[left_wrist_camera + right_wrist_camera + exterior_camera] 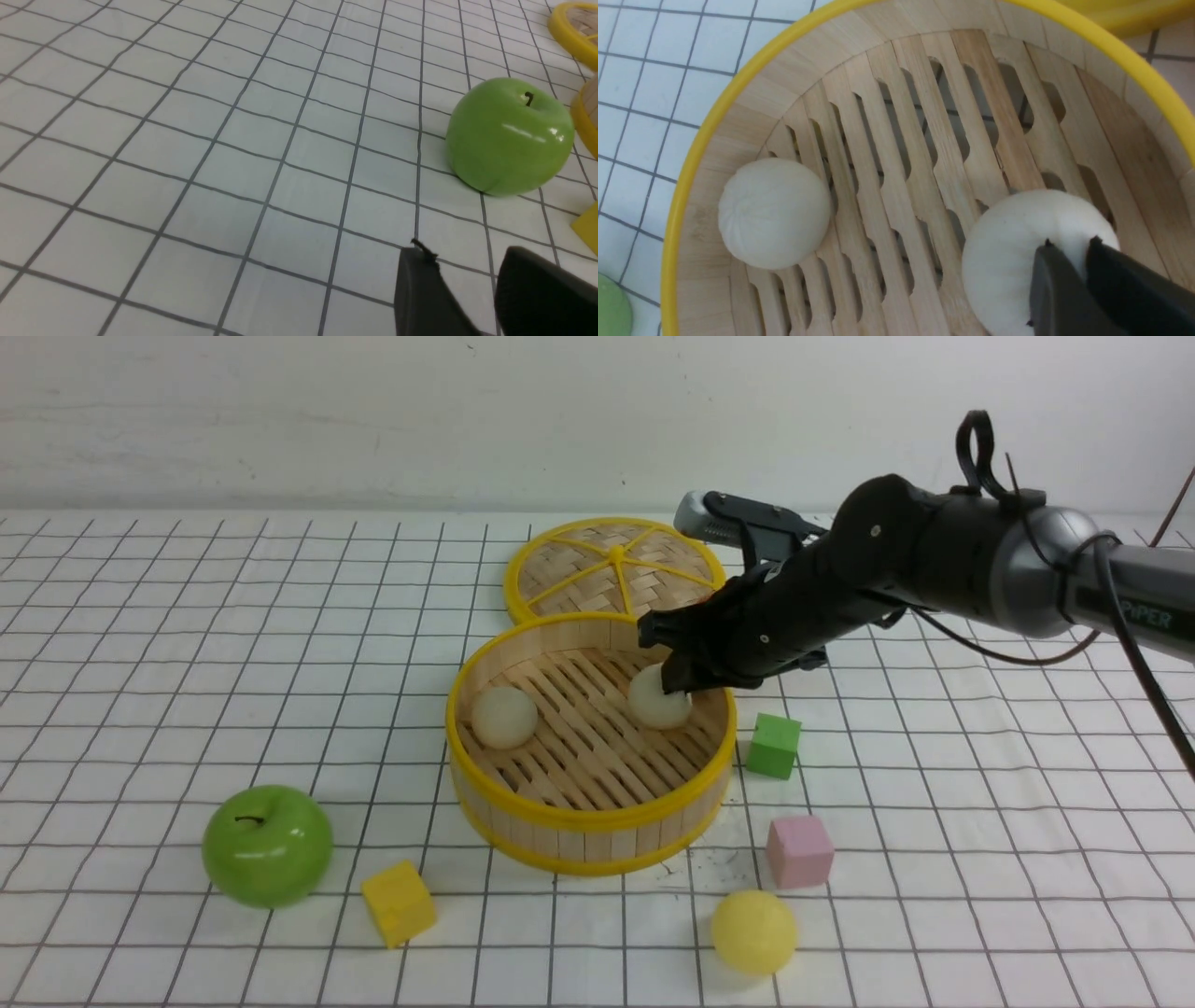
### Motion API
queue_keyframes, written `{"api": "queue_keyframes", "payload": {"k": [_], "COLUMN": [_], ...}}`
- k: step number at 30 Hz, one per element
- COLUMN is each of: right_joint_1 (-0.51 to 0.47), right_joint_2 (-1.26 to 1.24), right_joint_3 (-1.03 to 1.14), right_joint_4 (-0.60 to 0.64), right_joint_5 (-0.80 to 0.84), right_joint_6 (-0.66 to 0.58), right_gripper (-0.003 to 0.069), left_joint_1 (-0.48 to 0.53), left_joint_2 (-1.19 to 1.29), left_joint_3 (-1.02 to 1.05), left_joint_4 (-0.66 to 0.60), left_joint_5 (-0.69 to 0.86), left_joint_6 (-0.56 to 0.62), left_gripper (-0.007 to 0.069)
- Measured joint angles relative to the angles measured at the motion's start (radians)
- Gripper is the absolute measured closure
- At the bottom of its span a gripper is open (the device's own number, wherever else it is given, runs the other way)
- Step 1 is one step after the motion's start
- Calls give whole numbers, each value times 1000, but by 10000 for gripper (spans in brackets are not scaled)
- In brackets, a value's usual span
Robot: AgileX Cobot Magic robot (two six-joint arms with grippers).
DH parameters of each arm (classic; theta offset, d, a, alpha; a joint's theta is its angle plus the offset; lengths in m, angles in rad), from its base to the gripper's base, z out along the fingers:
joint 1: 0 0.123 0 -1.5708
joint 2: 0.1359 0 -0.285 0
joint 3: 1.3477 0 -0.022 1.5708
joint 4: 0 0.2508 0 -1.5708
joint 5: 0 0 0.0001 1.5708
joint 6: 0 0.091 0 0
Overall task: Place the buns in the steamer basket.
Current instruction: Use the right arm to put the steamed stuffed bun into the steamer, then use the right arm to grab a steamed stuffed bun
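Note:
The steamer basket [588, 817] [691, 154] stands in the middle of the table. One cream bun [504, 717] [774, 212] lies loose on its slatted floor at the left. A second cream bun [653, 705] [1004, 252] rests on the floor at the right. My right gripper [674, 686] [1069, 242] reaches down into the basket, its narrow jaws pinching the top of that bun. A pale yellow bun [754, 931] sits on the cloth in front of the basket. My left gripper [465, 252] shows only in the left wrist view, open and empty over the cloth.
The woven lid [613, 565] lies flat behind the basket. A green apple [267, 846] [509, 135] and a yellow cube [399, 903] sit at the front left. A green cube [774, 745] and a pink cube [799, 851] stand right of the basket.

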Motion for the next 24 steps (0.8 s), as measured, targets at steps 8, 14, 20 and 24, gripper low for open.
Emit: {"api": "queue_keyframes", "payload": {"k": [8,14,20,24], "right_joint_1": [0,0,0,0], "right_joint_2": [-13,-85,-222,-307], "right_joint_3": [0,0,0,2], "right_joint_4": [-43,-146,-328,-427], "right_joint_5": [39,99,221,305], "right_joint_6": [-1,26,242,322], "right_gripper": [307,266,265,265], "left_joint_1": [0,0,0,0], "left_joint_2": [0,0,0,0], "left_joint_3": [0,0,0,0], "left_joint_4": [0,0,0,0], "left_joint_5": [0,0,0,0], "left_joint_6": [0,0,0,0], "left_gripper": [387,387,387,387]}}
